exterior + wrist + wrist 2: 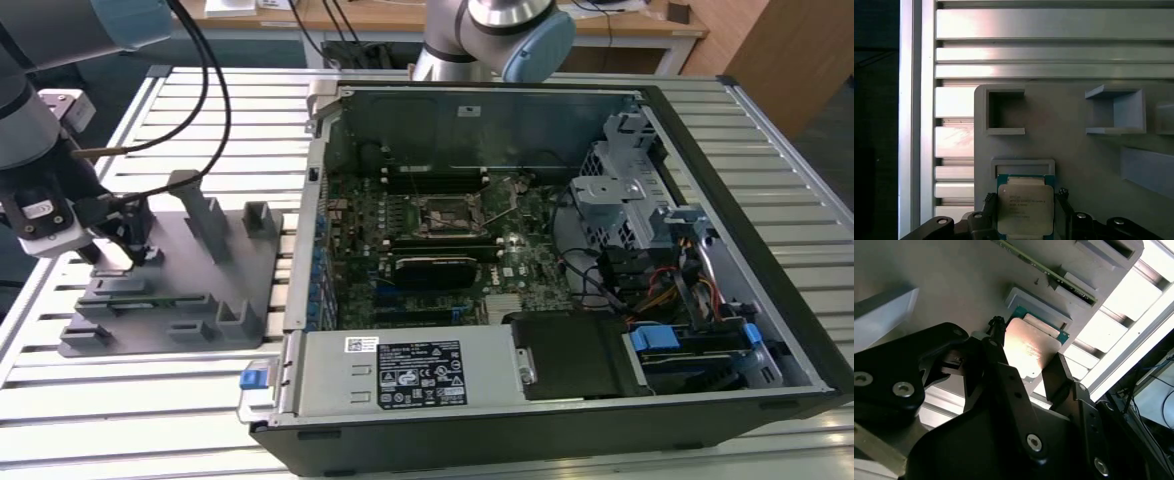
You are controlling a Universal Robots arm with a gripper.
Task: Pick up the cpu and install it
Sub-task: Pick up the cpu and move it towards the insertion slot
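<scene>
The cpu, a small square chip with a pale silvery top and green rim, lies on the grey fixture tray against a low raised wall of its nest. My gripper is down over it, its black fingers pressed against two opposite edges of the chip. In the second wrist view the cpu shows between the two fingertips of the gripper. In the exterior view the gripper stands at the tray's left part, left of the open computer case, whose motherboard socket lies uncovered.
Grey upright posts and square pockets rise from the tray around the gripper. A green memory stick lies in a slot of the tray. All stands on a slatted aluminium table. A second arm's base stands behind the case.
</scene>
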